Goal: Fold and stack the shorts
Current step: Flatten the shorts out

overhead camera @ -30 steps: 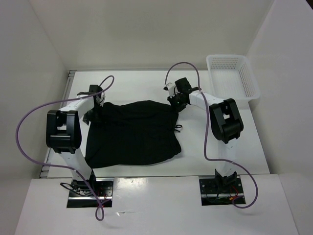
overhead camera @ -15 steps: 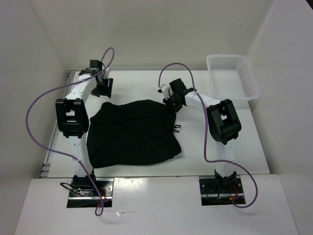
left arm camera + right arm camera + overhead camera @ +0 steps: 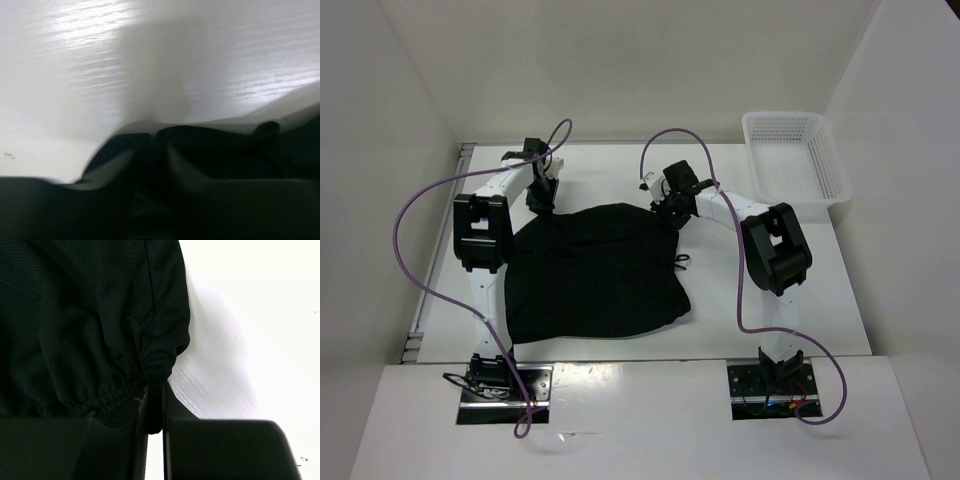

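Two arms reach over the plain black soft fabric shorts (image 3: pixel 595 270), flat in the middle of the white table (image 3: pixel 610 165), well apart from the white mesh basket (image 3: pixel 796 155) at the far right. The left gripper (image 3: pixel 542 192) sits at their far-left corner, the right gripper (image 3: pixel 670 207) at the far-right. Left wrist: fingers blurred, grip unreadable. Right wrist: fingers (image 3: pixel 200 440) pinch the gathered waistband corner.

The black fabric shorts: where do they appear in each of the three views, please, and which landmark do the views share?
Top external: black fabric shorts spread across the middle of the white table.
Left wrist: they show along the lower part, behind the blurred pincer.
Right wrist: they fill the upper left; the right pincer pinches their gathered edge.
Shared landmark: that white table, seen in all three.
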